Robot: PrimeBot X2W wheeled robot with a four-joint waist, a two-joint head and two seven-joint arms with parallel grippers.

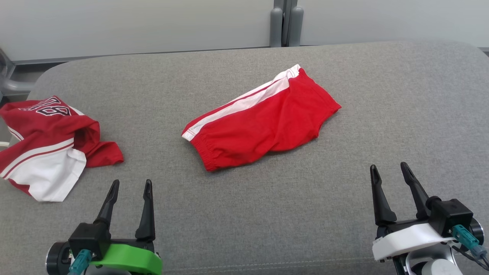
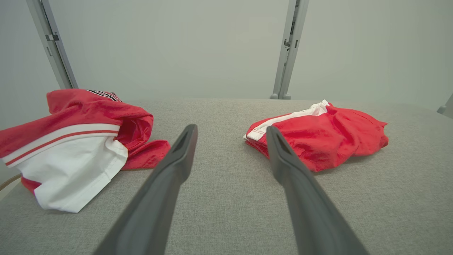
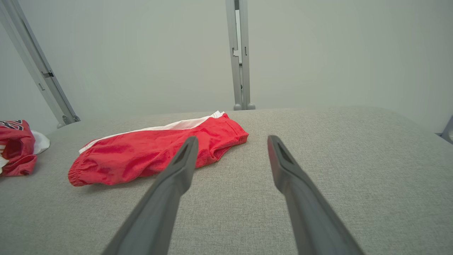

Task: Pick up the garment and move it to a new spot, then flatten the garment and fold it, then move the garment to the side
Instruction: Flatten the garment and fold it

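garment: red shorts lying rumpled mid-cushion | handling: looking light, limp, likely sagging; elastic waistband seeming the firmest hold | left gripper, right gripper: hovering near, spread, holding nothing | jersey lying far left

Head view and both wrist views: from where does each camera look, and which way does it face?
Head view: high on the robot, facing forward and down at the red shorts on the grey cushion; the left end effector and right end effector show, open.
Left wrist view: low over the cushion, facing between jersey and shorts; own fingers show.
Right wrist view: low, facing the pale wall, shorts at left; own fingers show.
Shared: shorts and jersey in all three.
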